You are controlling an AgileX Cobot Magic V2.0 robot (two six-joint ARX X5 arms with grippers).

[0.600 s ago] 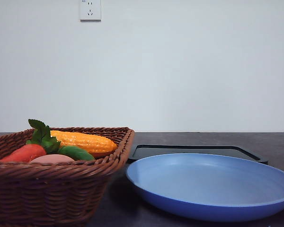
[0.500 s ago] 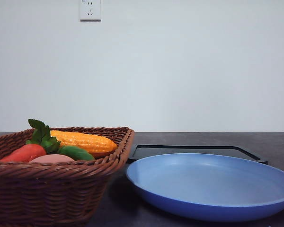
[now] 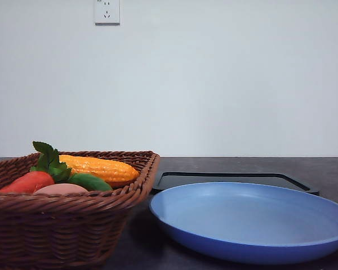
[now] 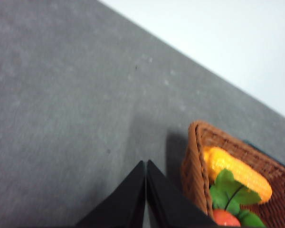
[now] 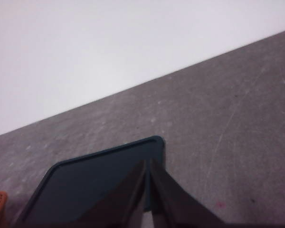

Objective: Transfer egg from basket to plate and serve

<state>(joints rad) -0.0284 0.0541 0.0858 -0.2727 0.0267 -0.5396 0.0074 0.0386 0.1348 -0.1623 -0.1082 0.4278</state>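
Observation:
The brown wicker basket (image 3: 62, 225) stands at the front left of the table. Inside it the pinkish egg (image 3: 60, 189) lies near the front rim, between a red-orange carrot (image 3: 29, 181) and a green vegetable (image 3: 91, 181). The light blue plate (image 3: 253, 222) sits to the right of the basket, with nothing on it. In the left wrist view my left gripper (image 4: 146, 164) is shut, its tips over bare table just beside the basket (image 4: 194, 161). My right gripper (image 5: 147, 164) is shut too, out of the front camera's view.
A yellow corn cob (image 3: 98, 167) lies at the back of the basket, with green leaves (image 3: 49, 160) beside it. A flat black tray (image 3: 231, 180) lies behind the plate. A white wall with a socket (image 3: 107, 11) closes off the back.

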